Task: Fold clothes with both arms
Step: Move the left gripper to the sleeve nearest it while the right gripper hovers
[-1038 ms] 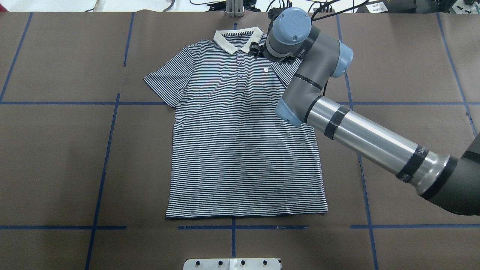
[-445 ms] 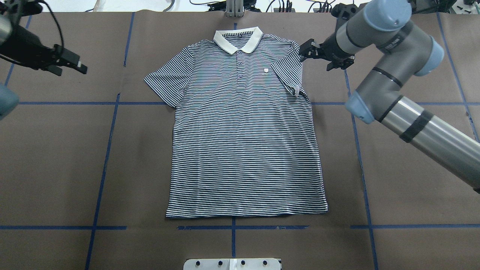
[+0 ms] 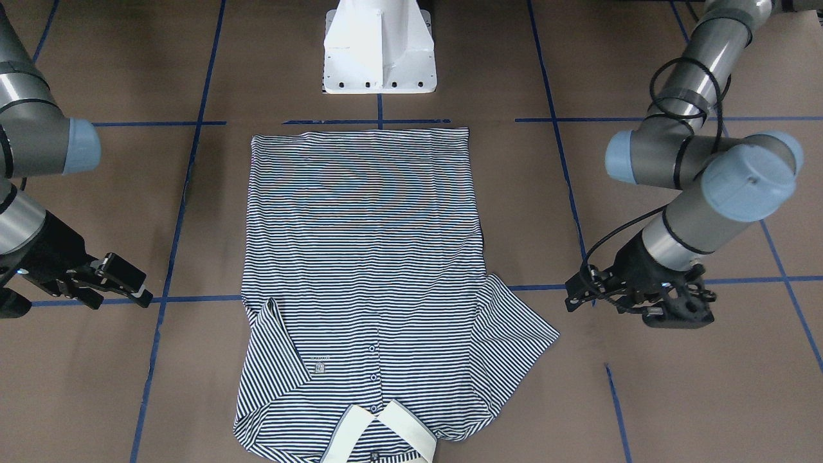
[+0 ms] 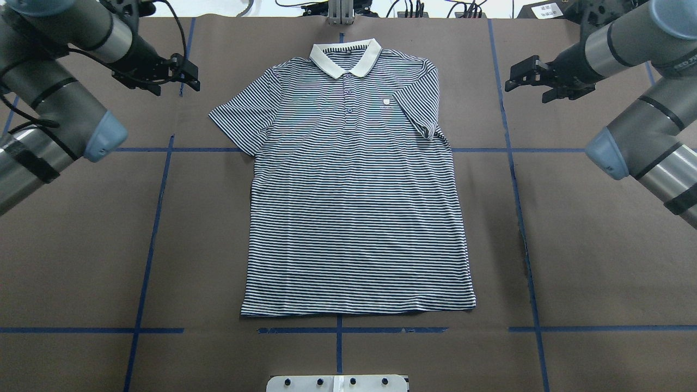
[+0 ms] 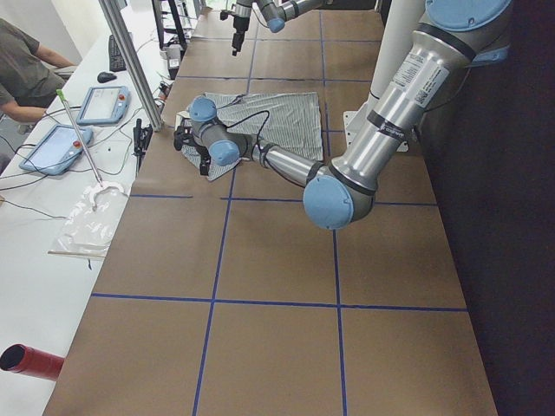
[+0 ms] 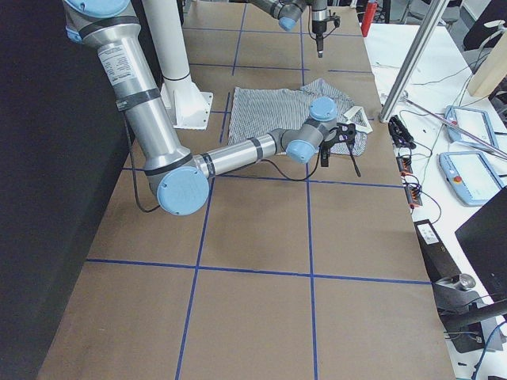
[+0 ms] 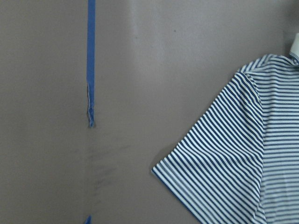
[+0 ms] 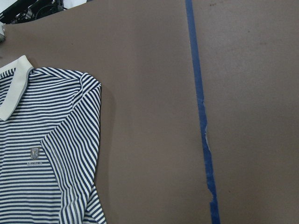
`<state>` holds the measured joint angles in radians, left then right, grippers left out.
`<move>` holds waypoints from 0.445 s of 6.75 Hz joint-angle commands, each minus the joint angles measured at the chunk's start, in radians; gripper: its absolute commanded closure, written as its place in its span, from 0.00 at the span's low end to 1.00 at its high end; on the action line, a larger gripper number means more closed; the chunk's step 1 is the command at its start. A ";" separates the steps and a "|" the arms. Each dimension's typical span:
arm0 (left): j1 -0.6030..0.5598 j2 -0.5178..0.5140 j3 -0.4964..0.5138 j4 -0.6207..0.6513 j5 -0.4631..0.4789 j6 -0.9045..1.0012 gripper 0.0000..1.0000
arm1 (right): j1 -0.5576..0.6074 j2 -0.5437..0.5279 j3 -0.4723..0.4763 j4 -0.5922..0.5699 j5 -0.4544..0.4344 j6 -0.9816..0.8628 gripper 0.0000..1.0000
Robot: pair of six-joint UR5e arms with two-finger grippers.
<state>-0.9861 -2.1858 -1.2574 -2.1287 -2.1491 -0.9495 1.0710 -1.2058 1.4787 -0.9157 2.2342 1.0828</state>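
Observation:
The striped polo shirt (image 4: 354,207) lies flat, front up, with its cream collar (image 4: 345,54) at the far edge. One sleeve (image 4: 239,117) is spread out on the overhead view's left. The other sleeve (image 4: 422,109) is folded in over the chest. My left gripper (image 4: 191,73) hovers open and empty left of the spread sleeve, apart from it. My right gripper (image 4: 514,73) is open and empty to the right of the folded shoulder. Facing the robot, the shirt (image 3: 366,257) has the left gripper (image 3: 571,292) and right gripper (image 3: 138,286) on either side. The wrist views show the sleeve (image 7: 224,172) and the chest logo (image 8: 34,154).
Blue tape lines (image 4: 158,218) grid the brown table cover. The white pedestal base (image 3: 379,51) stands behind the shirt's hem. A white plate (image 4: 337,383) sits at the near edge. A side bench holds tablets (image 5: 95,104), and a person (image 5: 26,69) sits there.
The right arm has drawn back to the right, off the shirt's shoulder by the collar. The left arm has swung in from the left edge toward the spread sleeve.

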 commanded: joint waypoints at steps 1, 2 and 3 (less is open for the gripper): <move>0.070 -0.077 0.174 -0.095 0.156 -0.006 0.15 | 0.010 -0.034 0.005 0.031 0.013 -0.009 0.00; 0.090 -0.075 0.187 -0.105 0.190 -0.006 0.22 | 0.009 -0.034 0.003 0.031 0.013 -0.009 0.00; 0.098 -0.078 0.191 -0.103 0.201 -0.006 0.25 | 0.009 -0.031 0.005 0.031 0.012 -0.008 0.00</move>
<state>-0.9044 -2.2590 -1.0827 -2.2245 -1.9757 -0.9554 1.0800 -1.2372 1.4825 -0.8862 2.2466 1.0743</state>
